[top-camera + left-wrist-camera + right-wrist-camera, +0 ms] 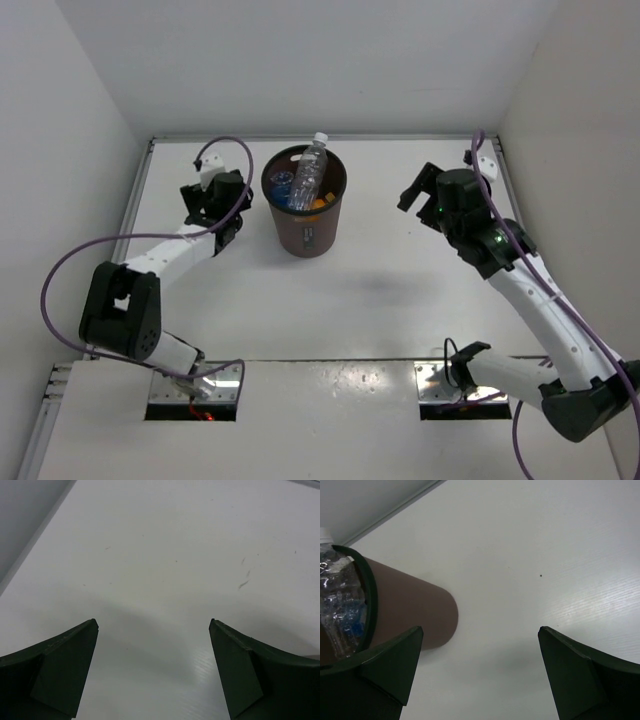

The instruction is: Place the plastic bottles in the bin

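The dark brown bin stands upright at the back middle of the table. A clear bottle leans inside it with its white cap above the rim. Beside that bottle, inside the bin, lie a blue-tinted bottle and an orange one. My left gripper hangs open left of the bin, over bare table, holding nothing. My right gripper stands open to the right of the bin, also holding nothing. In the right wrist view the bin and the clear bottle sit at the left edge.
White walls enclose the table on three sides, with the back wall close behind the bin. A purple cable loops out from the left arm. Two cut-outs at the near edge hold the arm bases.
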Robot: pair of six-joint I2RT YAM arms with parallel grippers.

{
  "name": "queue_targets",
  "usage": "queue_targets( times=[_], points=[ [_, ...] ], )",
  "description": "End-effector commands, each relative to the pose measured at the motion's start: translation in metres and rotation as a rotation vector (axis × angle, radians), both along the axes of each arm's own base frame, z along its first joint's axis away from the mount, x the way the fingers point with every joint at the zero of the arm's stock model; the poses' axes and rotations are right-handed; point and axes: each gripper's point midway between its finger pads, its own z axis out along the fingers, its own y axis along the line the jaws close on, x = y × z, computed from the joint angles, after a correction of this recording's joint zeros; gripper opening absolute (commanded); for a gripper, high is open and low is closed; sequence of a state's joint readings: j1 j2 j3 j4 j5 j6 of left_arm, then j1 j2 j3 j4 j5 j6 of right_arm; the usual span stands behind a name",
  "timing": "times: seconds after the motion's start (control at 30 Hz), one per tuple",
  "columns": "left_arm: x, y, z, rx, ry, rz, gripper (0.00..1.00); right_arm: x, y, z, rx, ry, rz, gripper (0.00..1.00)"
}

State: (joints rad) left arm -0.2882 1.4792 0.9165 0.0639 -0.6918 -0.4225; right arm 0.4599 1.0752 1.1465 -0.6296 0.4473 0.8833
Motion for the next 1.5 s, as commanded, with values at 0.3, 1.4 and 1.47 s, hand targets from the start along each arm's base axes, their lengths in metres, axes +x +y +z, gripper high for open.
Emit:
queue_targets(
  times=[0.3,1.4,1.47],
  points=[
    [-0.021,0.010,0.013,-0.096,-0.113,0.104,1.00,0.000,-0.012,-0.022,-0.065,0.077,-0.051,0.99],
    [-0.026,-0.007,-0.012,-0.139,-0.032,-0.017,1.00,0.009,-0.001,-0.039,-0.046,0.120,-0.030,0.99],
    [-0.029,-0.002,-0.017,-0.146,-0.024,0.010,1.00,0.010,0.001,-0.042,-0.037,0.131,-0.028,0.99]
  ],
)
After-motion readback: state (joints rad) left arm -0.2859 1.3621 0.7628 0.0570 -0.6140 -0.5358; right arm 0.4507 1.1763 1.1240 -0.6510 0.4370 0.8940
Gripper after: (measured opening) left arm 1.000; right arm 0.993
